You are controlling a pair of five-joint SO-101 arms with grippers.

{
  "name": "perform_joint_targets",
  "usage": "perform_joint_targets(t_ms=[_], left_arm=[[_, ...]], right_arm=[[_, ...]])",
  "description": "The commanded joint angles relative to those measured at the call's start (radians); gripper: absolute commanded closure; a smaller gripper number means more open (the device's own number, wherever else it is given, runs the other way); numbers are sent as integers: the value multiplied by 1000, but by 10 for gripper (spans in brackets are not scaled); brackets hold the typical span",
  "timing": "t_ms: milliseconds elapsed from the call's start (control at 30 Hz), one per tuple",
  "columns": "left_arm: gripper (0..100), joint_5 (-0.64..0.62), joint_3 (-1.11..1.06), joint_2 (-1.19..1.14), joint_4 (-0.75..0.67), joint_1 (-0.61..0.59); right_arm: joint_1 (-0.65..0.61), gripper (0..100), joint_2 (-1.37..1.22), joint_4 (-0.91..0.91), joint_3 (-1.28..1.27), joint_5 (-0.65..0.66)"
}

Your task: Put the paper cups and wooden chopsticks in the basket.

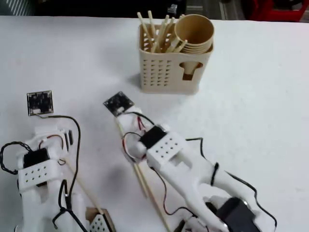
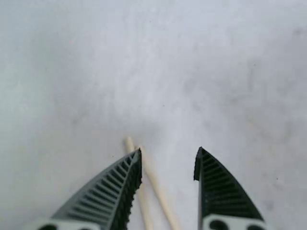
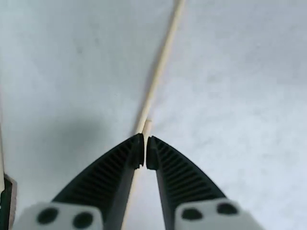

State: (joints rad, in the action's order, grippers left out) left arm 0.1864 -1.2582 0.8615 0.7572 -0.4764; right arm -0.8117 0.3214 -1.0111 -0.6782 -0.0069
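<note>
Where the high view looks down, the basket point(image 1: 169, 72) on the table point(image 1: 260, 96) holds stacked paper cups point(image 1: 194, 31) and chopsticks point(image 1: 153, 29), with loose sticks point(image 1: 142, 188) lying under the arms. From the left wrist, the left gripper point(image 2: 170, 150) stands open and empty, two stick ends point(image 2: 157, 191) beside one finger. From the right wrist, the right gripper point(image 3: 145, 139) is pinched nearly shut on a stick tip point(image 3: 147, 125).

Bare tabletop point(image 1: 251, 111) lies open right up to the basket point(image 1: 159, 72). Its mouth is crowded: upright chopsticks point(image 1: 155, 31) one side, stacked paper cups point(image 1: 195, 31) the other. Loose chopsticks point(image 1: 141, 182) lie flat down by the arms.
</note>
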Motion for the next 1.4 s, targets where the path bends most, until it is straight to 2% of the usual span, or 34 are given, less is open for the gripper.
perform_joint_targets(t_ms=[0, 100, 267, 333, 500, 867, 1033, 1367], left_arm=[[811, 9, 8, 19, -21, -8], [811, 9, 8, 19, -21, -8], [811, 9, 8, 19, -21, -8], [811, 9, 8, 19, -21, -8], [811, 9, 8, 19, -21, -8], [810, 9, 8, 19, -20, -8], [810, 9, 8, 19, -18, -8], [810, 9, 8, 19, -20, -8]], right_arm=[[10, 981, 68, -18, 0, 6], [10, 968, 36, -18, 0, 5], [-27, 827, -71, -28, -2, 3], [-68, 814, -102, -44, -2, -8], [-127, 827, -171, -44, -2, -60], [-117, 834, -397, -42, -41, -40], [-120, 990, -404, -38, -37, 12], [-54, 982, -400, -30, 100, 40]])
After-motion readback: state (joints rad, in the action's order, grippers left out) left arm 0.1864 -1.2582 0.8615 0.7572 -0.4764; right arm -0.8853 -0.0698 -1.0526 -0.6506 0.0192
